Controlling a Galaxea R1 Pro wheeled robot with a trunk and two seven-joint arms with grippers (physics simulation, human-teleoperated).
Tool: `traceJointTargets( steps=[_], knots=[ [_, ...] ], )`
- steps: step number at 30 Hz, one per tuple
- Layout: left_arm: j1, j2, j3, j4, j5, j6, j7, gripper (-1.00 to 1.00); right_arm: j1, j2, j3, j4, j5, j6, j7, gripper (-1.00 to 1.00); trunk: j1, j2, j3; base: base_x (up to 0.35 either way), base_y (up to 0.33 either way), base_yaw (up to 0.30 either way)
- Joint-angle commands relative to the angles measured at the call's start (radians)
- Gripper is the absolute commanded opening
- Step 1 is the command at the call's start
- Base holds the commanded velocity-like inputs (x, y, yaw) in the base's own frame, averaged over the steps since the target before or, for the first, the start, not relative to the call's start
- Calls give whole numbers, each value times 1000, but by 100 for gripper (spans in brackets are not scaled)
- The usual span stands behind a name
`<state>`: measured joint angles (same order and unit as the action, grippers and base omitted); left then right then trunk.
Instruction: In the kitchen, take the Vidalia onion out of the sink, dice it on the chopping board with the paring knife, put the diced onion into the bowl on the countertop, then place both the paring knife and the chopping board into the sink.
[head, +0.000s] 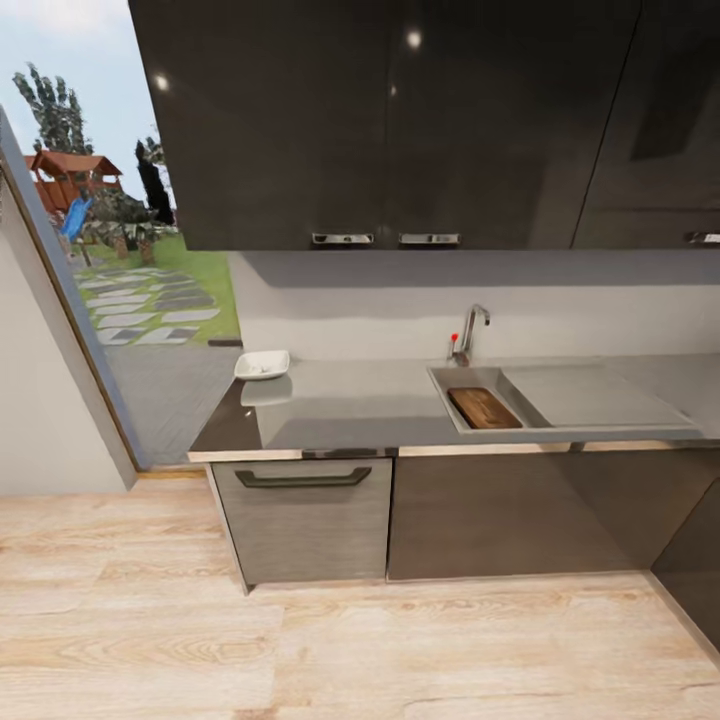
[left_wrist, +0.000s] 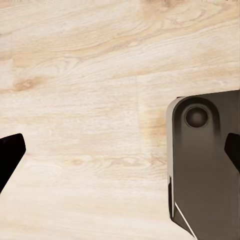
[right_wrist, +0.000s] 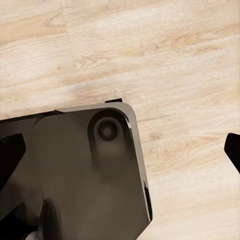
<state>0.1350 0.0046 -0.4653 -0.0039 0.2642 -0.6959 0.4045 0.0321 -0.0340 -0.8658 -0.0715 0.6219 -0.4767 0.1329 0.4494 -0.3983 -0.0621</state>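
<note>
From a distance the head view looks at the grey countertop. The dark-brown chopping board lies inside the basin of the steel sink, below the chrome tap. The white bowl sits at the counter's far left end; what it holds is too small to tell. The paring knife and the onion are hidden from here. My left gripper and right gripper both hang open over the wooden floor, with nothing between their fingers.
Dark wall cabinets hang above the counter, and dark cabinet fronts with a handled drawer stand below it. A glass opening onto a garden is at the left. Light wood floor lies between me and the counter. My dark base shows under the grippers.
</note>
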Motion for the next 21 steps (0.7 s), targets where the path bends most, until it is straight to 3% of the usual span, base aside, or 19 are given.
traceJointTargets(
  steps=[1, 15, 21],
  knots=[
    [0, 0, -9, 0, 6, -2, 4, 100, 0, 0, -9, -1, 1, -2, 9, 100, 1, -2, 0, 0, 0, 0],
    [0, 0, -9, 0, 6, -2, 5, 100, 0, -3, -9, -1, 3, 2, 10, 100, 1, -2, 19, 0, 0, 0],
    [0, 0, -9, -1, 6, -2, 5, 100, 0, 9, -9, -1, 0, 2, 11, 100, 1, -2, 19, 0, 0, 0]
  ],
)
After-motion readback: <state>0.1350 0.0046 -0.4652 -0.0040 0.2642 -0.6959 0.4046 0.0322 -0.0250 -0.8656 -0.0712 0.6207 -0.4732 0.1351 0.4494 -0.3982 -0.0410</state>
